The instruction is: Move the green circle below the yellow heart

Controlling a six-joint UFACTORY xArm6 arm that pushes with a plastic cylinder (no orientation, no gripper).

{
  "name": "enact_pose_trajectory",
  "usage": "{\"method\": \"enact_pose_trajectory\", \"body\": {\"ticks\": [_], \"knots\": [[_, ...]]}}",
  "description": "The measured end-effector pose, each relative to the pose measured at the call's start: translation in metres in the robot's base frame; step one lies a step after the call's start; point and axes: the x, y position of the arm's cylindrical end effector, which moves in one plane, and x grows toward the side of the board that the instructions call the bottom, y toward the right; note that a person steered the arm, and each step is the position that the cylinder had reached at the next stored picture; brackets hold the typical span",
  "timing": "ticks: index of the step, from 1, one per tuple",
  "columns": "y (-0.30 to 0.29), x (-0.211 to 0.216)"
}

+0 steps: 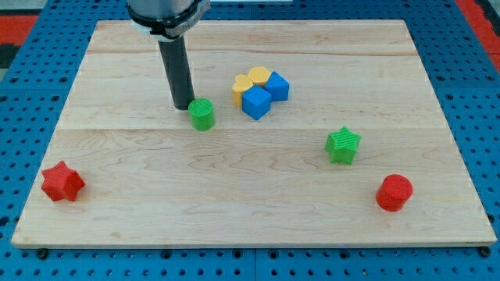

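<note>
1. On the blue pegboard bench (23,101), the wooden board (250,195) was the largest thing, filling most of the view.
2. Next in size was the dark rod (176,74), coming down from the view's top. It carried no hand or jaws, so nothing was held. My tip (184,106) rested on the board just to the view's left of the green circle (202,114), touching it or very nearly so; the exact contact could not be made out.
3. The green circle, one of its kind, sat left of the board's centre, to the view's left of and slightly lower than the yellow heart (243,87), near it but apart.
4. A cluster of four blocks stood touching one another near the board's upper middle: two yellow ones, the heart and a second yellow block (258,76) whose shape I could not tell, and two blue ones, a blue block (256,102) in front and another blue block (277,85) to the view's right.
5. One green star (343,145) lay well to the view's right.
6. One red star (62,182) lay near the lower left corner.
7. One red circle (394,192) lay at the lower right.
</note>
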Motion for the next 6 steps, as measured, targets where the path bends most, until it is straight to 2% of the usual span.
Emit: {"method": "enact_pose_trajectory", "body": {"ticks": [1,3,4,5,6], "knots": [[-0.057,0.006],[-0.003,0.030],[0.049,0.026],[0.069,0.021],[0.056,0.040]]}}
